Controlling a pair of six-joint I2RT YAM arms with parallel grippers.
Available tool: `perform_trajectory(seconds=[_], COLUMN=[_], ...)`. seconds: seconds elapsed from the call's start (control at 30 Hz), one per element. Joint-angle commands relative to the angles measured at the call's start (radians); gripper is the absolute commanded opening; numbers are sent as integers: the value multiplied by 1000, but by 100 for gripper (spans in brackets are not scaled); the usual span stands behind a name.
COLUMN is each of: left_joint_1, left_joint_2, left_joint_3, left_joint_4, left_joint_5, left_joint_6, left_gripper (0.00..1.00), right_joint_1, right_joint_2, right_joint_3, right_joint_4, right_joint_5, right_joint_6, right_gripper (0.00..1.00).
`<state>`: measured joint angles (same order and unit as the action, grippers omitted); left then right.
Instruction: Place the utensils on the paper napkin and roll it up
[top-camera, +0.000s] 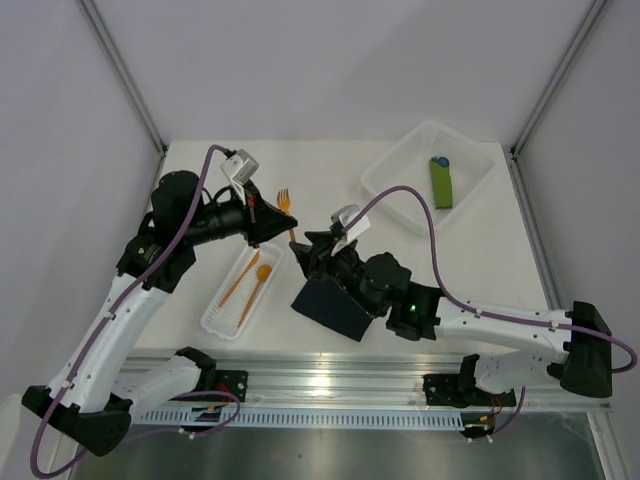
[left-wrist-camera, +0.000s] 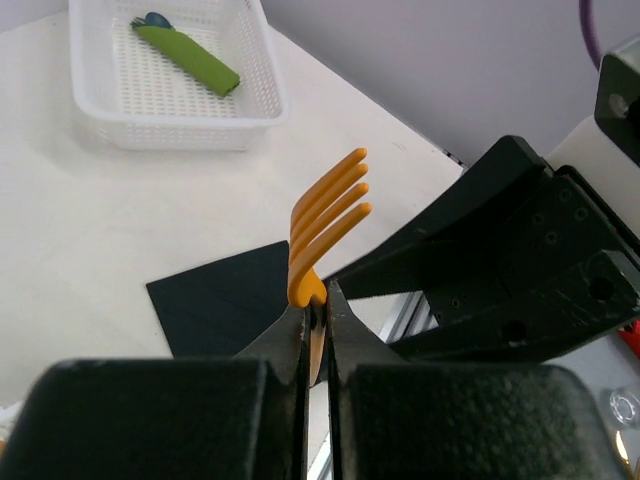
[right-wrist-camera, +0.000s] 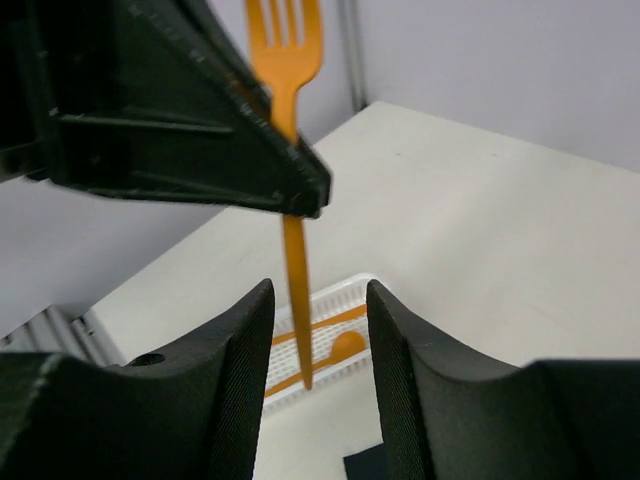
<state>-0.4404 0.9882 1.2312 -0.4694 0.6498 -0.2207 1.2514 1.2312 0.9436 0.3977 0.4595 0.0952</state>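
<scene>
white table; left hand pinches orange fork, right hand parted.

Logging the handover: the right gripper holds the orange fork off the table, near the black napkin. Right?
No: the left gripper holds the orange fork, jaws shut on its handle, as the left wrist view shows; the right gripper only stands open around it. It is off the table, near the black napkin.
</scene>
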Motion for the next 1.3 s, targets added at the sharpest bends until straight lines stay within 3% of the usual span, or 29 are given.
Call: perform_trajectory(seconds=[0.0, 0.37, 0.57, 0.7, 0.77, 0.8, 0.9, 0.97, 1.07, 1.1, 1.2, 1.27], left_joint_1=[-11, -14, -15, -15, -15, -15, -14, -14, -6, 5, 58, 107], left_joint_2=[-3, -3, -8, -8, -10, -8, -8, -10, -37, -55, -69, -85], left_joint_3=[-16, -21, -26, -32, -35, -33, -18, 8, -18, -31, -114, -203], left_joint_4=[17, 31, 32, 34, 29, 23, -30, -119, -182, -199, -207, -189], left_joint_5=[-42, -44, -44, -45, -56, -65, -130, -215, -353, -456, -593, -604], left_joint_6=[-25, -32, -35, -34, -22, -11, 117, 197, 348, 392, 458, 475], left_gripper=[1, 1, 1, 1, 2, 33, 92, 99, 100, 99, 99, 99], right_joint_1=[5, -6, -23, -26, -30, -35, -66, -102, -200, -220, -256, -274], right_joint_2=[22, 93, 114, 117, 116, 113, 100, 102, 140, 157, 241, 280], right_joint_3=[75, 164, 181, 192, 199, 202, 202, 202, 166, 129, 97, 95], right_joint_4=[-19, -80, -106, -131, -152, -186, -307, -472, -629, -643, -692, -700], right_joint_5=[169, 125, 122, 129, 128, 127, 120, 105, -19, -54, -108, -134], right_joint_6=[-20, 18, 60, 75, 107, 126, 222, 315, 482, 509, 578, 597], right_gripper=[44, 40, 23, 0, 0, 0, 0, 0, 0, 0, 0, 0])
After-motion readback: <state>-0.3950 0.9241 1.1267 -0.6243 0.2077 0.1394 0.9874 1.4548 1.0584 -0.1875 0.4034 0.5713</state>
